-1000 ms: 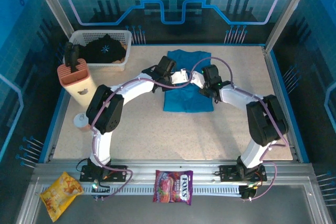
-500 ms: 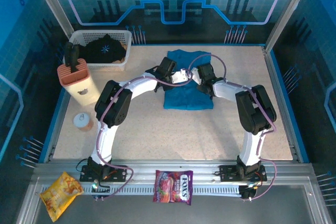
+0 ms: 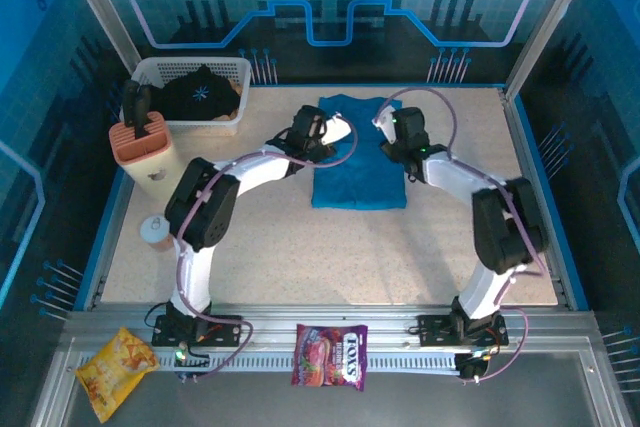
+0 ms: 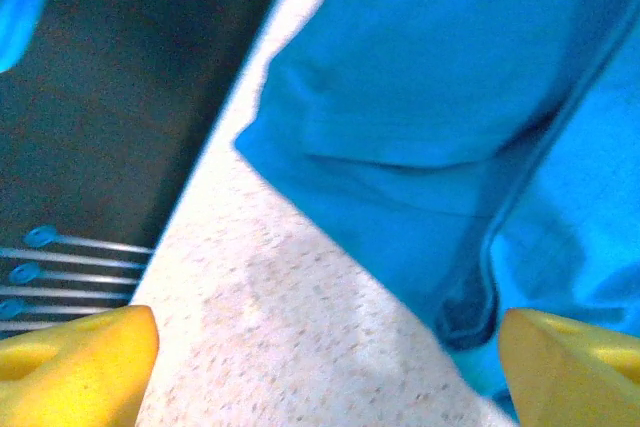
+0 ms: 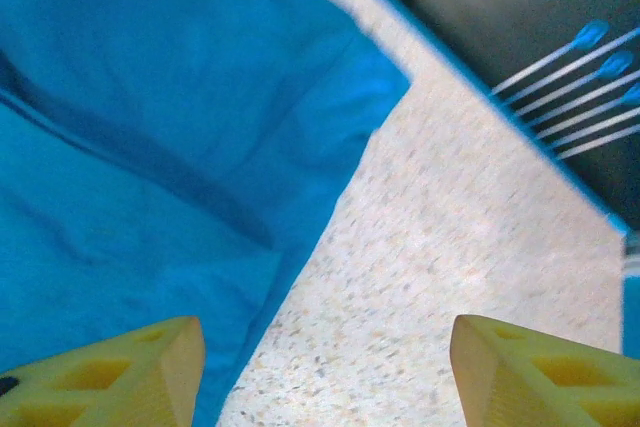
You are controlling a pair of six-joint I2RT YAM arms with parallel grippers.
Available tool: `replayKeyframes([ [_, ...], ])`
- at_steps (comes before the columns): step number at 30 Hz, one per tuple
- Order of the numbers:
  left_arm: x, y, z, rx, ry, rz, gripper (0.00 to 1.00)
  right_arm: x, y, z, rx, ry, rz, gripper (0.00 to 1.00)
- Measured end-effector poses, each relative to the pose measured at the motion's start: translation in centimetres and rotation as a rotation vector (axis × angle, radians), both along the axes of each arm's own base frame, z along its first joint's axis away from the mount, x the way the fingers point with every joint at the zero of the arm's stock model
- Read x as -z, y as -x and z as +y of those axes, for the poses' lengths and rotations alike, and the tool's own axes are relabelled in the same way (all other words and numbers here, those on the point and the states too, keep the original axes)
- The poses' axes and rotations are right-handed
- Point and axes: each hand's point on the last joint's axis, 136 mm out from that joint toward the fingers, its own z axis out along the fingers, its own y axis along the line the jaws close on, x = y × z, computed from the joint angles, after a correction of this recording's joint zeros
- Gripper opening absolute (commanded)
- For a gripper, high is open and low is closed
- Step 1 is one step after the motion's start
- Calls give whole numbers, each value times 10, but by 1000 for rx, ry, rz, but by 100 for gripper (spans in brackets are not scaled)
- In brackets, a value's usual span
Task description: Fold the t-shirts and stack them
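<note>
When looking from above, find the teal t-shirt (image 3: 358, 162) folded into a rectangle mid-table, with the left gripper (image 3: 338, 133) and right gripper (image 3: 386, 119) poised by its far half. Find the black t-shirt (image 3: 200, 93) heaped in the white basket (image 3: 190, 128), well apart, not yet folded or stacked. Beware a careless lift: could snag a sleeve and drag the fold open.

Turning to the left wrist view, see yellow fingertips (image 4: 75, 362) spread wide, gripping nothing, above the speckled table (image 4: 290, 347) just beside a loose cloth flap. Risk catching that flap.

From the right wrist view, likewise read wide-apart fingertips (image 5: 110, 372) clasping nothing, hanging over the shirt's edge. Expect a dragged corner if swung low across it.
</note>
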Motion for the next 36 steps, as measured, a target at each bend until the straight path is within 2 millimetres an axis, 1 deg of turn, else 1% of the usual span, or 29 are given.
replayKeyframes([
  [1,-12,8,4,7,25,-23,88,-17,7,3,-37,-9,-34,68],
  [2,-25,19,8,28,46,-42,83,-32,15,5,-79,-16,-64,68],
  [4,-46,45,9,112,74,-66,77,-55,31,9,-163,-15,-103,68],
  [5,-56,60,7,175,77,-75,77,-62,38,10,-206,-10,-111,68],
  [7,-70,88,1,297,75,-82,78,-68,50,10,-287,18,-98,68],
  [8,-74,102,-3,360,69,-75,80,-66,56,11,-332,42,-77,68],
  [9,-75,112,-6,407,61,-67,80,-59,63,12,-381,70,-44,69],
  [10,-72,124,-10,460,44,-42,79,-49,72,14,-441,101,3,69],
  [12,-58,141,-13,531,-6,24,78,-23,92,19,-558,152,115,70],
  [14,-33,160,-15,598,-92,130,77,2,113,21,-661,190,250,70],
  [15,-21,168,-16,625,-129,175,77,11,120,21,-697,201,304,71],
  [17,4,184,-19,678,-209,262,77,28,131,20,-755,222,406,74],
  [20,38,203,-21,737,-287,370,75,53,142,18,-806,243,522,75],
  [21,45,207,-21,746,-298,394,74,60,145,18,-816,246,553,75],
  [23,58,210,-20,758,-313,428,73,75,150,19,-835,248,607,75],
  [25,68,210,-20,762,-321,452,73,85,152,20,-846,249,636,76],
  [30,90,208,-21,764,-332,493,73,100,154,19,-854,249,682,76],
  [33,98,203,-24,762,-336,495,75,110,155,18,-856,254,711,76],
  [36,100,193,-30,758,-334,478,76,121,156,16,-853,267,747,76],
])
